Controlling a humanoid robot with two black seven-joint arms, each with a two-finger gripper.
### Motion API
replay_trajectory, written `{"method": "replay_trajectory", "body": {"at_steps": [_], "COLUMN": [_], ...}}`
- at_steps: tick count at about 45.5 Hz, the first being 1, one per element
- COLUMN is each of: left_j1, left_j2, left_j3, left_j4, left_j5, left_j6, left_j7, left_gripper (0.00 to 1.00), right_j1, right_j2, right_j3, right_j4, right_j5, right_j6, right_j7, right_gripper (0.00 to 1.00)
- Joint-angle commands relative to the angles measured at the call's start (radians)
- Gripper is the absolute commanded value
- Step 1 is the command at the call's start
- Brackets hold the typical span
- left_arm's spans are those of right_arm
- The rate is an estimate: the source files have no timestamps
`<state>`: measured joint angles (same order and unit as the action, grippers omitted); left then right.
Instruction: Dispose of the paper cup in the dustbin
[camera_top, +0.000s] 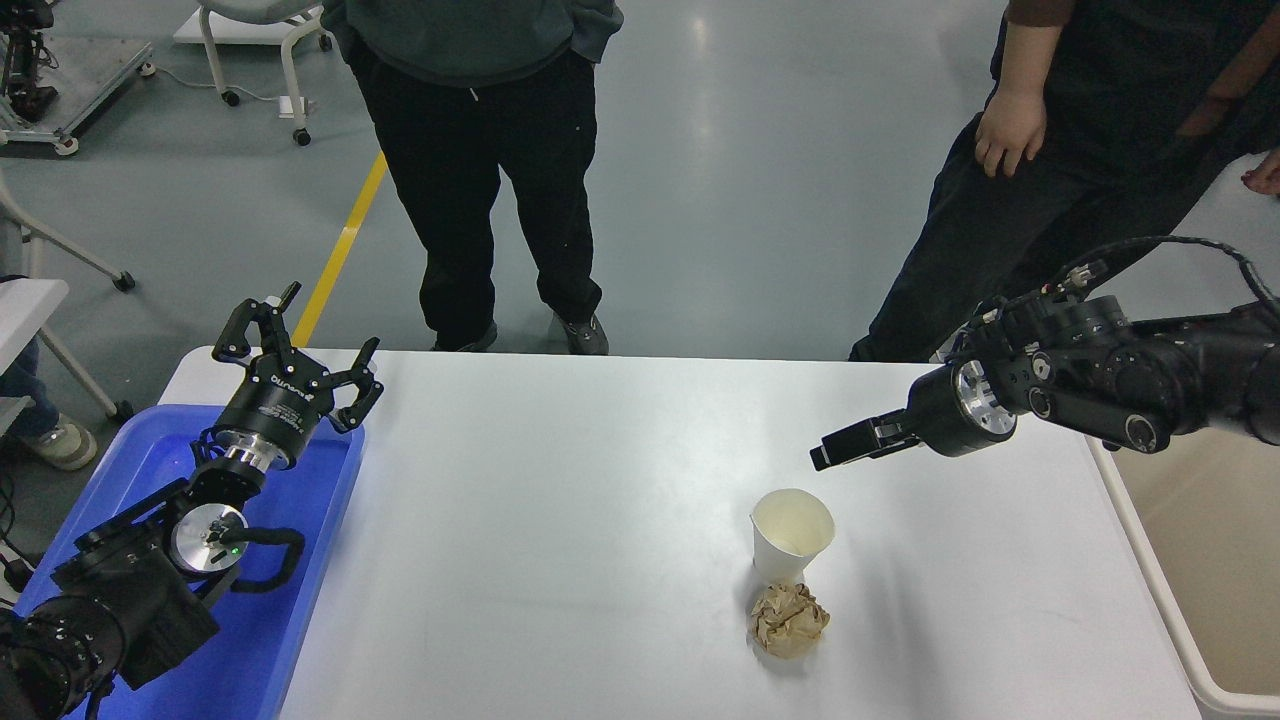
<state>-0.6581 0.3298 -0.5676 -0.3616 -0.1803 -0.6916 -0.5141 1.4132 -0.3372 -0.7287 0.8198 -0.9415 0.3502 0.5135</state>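
Observation:
The paper cup (790, 535) stands upright on the white table (560, 520), right of the middle, mouth up and showing its cream inside. My right gripper (823, 457) hangs above the table just up and right of the cup, pointing left and slightly down, apart from the cup. I see it edge-on. The dustbin (1215, 560), beige-white with a tan inside, stands off the table's right edge, partly under my right arm. My left gripper (300, 335) is parked open over the blue tray at the lower left.
A crumpled brown paper ball (788, 620) lies touching the cup's near side. The blue tray (300, 610) sits at the table's left end. Two people (480, 150) stand at the far side; one person's hand (1008, 130) hangs at the upper right.

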Motion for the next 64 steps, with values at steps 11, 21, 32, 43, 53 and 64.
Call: {"method": "replay_trajectory", "body": {"at_steps": [11, 21, 32, 43, 53, 64], "left_j1": [0.0, 0.0, 0.0, 0.0, 0.0, 0.0], "left_j2": [0.0, 0.0, 0.0, 0.0, 0.0, 0.0], "left_j3": [0.0, 0.0, 0.0, 0.0, 0.0, 0.0], "left_j4": [0.0, 0.0, 0.0, 0.001, 0.0, 0.001], "left_j5": [-0.001, -0.001, 0.001, -0.001, -0.001, -0.001], "left_j6": [0.0, 0.001, 0.0, 0.0, 0.001, 0.0], "left_j7": [0.0, 0.0, 0.0, 0.0, 0.0, 0.0], "left_gripper": [1.0, 1.0, 1.0, 1.0, 1.0, 1.0], "right_j1": [-0.076, -0.115, -0.151, -0.174, -0.181, -0.178], "right_j2": [0.072, 0.089, 0.104, 0.122, 0.122, 0.122], "right_j3": [-0.029, -0.026, -0.024, -0.024, -0.029, -0.04], "right_j4": [-0.042, -0.083, -0.106, -0.122, -0.145, -0.148], "right_j5": [0.0, 0.001, 0.0, 0.0, 0.0, -0.014], "right_j6": [-0.042, -0.068, -0.088, -0.094, -0.094, -0.094], "right_j7": [-0.001, -0.001, 0.0, 0.002, 0.005, 0.008], "right_gripper": [0.97, 0.97, 0.94, 0.91, 0.84, 0.45]}}
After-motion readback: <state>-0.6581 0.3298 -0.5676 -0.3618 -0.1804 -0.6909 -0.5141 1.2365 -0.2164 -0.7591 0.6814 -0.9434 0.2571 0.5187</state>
